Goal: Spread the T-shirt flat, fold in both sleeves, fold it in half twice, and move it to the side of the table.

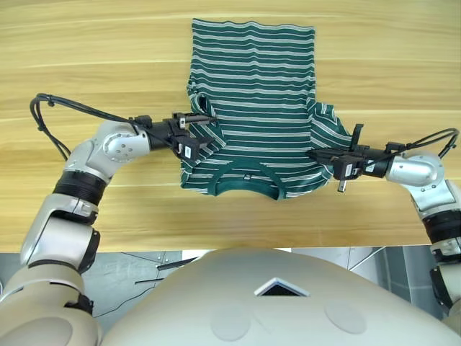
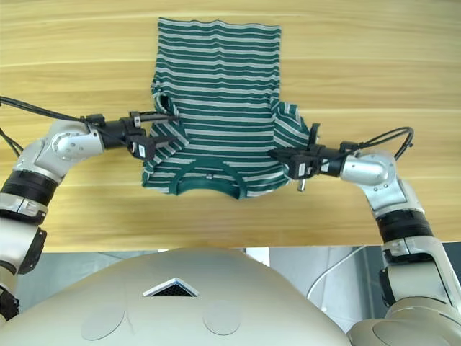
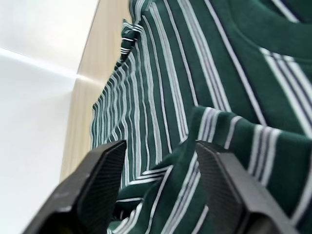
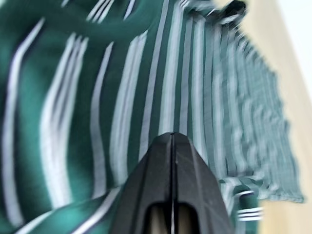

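Shirt: dark-green white-striped cloth T-shirt (image 1: 252, 86) on pale wooden table (image 1: 86, 58), collar nearest robot, long axis running away, between the grippers.
Left gripper (image 1: 209, 130): fingers apart, at shirt's left edge.
Right gripper (image 1: 315, 153): fingers pressed together, at its right edge.

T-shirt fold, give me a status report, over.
Left tool open, T-shirt fabric between its fingers. Right tool shut at the opposite edge. Shirt lies on table, collar toward robot, not yet halved. Nothing blocking.

Pale wood-grain table (image 1: 86, 43), grey floor (image 1: 130, 268) beyond its near edge, even light
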Controlling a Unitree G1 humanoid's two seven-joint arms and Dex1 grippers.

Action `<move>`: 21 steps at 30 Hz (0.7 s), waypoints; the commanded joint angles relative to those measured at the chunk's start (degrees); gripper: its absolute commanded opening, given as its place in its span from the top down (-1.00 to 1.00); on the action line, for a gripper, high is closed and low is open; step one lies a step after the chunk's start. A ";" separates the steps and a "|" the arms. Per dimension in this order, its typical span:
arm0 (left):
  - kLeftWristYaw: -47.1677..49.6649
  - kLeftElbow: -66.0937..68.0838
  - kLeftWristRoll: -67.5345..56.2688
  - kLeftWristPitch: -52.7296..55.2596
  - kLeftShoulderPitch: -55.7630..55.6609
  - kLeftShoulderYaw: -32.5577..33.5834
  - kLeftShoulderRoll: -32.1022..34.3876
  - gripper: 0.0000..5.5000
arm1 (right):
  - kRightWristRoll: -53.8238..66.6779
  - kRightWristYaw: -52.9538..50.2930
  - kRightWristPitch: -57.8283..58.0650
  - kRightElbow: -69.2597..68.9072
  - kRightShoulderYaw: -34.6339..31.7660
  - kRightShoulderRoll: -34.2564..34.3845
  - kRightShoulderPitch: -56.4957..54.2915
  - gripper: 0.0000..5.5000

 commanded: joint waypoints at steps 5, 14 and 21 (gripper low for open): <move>0.97 2.17 -2.73 -0.36 -1.59 2.72 0.61 -0.40 | 5.74 -5.60 4.36 -3.41 -14.83 -6.37 -0.48 0.61; 3.52 5.18 -1.30 -1.18 -1.63 3.54 0.68 -0.84 | -7.37 -10.69 4.05 -2.11 -18.07 -11.56 6.77 0.44; 4.65 6.00 -0.36 -1.68 -2.03 3.41 0.46 -0.95 | -12.96 -11.25 6.31 -0.29 -13.72 -9.48 6.56 0.44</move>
